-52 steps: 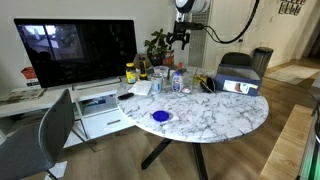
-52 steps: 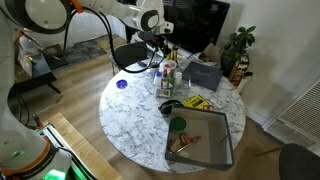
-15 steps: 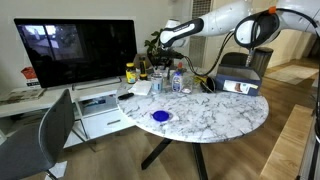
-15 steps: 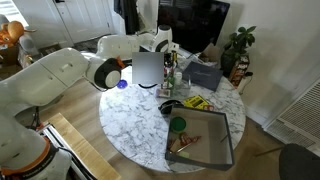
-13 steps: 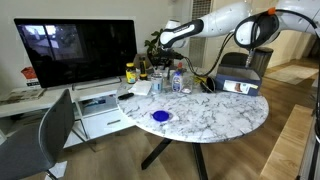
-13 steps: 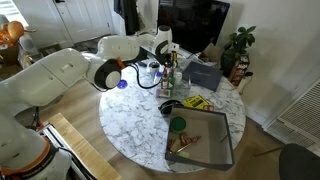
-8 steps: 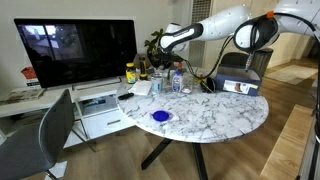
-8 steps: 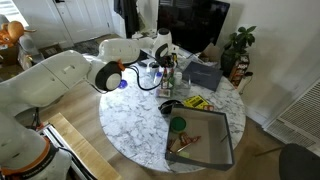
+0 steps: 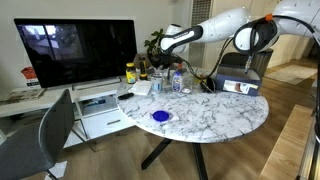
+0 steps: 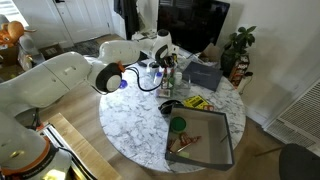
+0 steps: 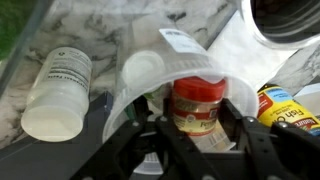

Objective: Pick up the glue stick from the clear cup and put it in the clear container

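In the wrist view the glue stick [image 11: 195,104], with a red cap and a pale labelled body, stands inside the clear cup [image 11: 165,66]. My gripper [image 11: 197,132] reaches into the cup, and its black fingers [image 11: 158,136] press the stick from both sides, so it is shut on it. In both exterior views the gripper [image 9: 160,52] [image 10: 164,60] hangs low over the cluster of items at the table's edge. The grey container [image 10: 200,140] sits on the opposite side of the table with brown items in it.
A white bottle [image 11: 55,95] lies beside the cup, and a yellow and red item [image 11: 287,108] stands on its other side. The marble table [image 9: 215,112] also holds a blue lid [image 9: 160,116], a grey box [image 10: 203,73], a yellow item [image 10: 195,102] and a green lid [image 10: 179,125].
The arm came down from above to the cup, and over the last second the jaws closed onto the glue stick. The arm has barely shifted since.
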Robot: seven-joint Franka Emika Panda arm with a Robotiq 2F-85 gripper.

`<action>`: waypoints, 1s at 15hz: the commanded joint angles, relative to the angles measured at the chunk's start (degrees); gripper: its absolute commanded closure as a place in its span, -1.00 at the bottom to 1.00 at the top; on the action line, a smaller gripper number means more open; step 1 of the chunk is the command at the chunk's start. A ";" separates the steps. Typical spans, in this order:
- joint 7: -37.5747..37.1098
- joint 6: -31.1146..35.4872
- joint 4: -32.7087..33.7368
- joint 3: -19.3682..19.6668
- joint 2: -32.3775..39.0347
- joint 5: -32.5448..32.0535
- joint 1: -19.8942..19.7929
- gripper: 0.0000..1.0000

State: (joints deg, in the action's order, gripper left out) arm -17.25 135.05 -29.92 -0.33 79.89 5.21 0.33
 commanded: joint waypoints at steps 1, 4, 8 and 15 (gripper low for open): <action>-1.24 -1.96 1.57 1.44 -0.18 -1.15 0.40 0.51; -2.95 -5.10 1.25 3.04 -2.83 -1.86 0.77 0.51; -3.14 -13.56 0.83 3.36 -7.16 -1.73 0.99 0.51; -1.26 -35.75 0.11 8.13 -14.20 -7.44 2.00 0.51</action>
State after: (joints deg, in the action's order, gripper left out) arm -18.91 106.48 -28.39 5.08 68.22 0.91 1.40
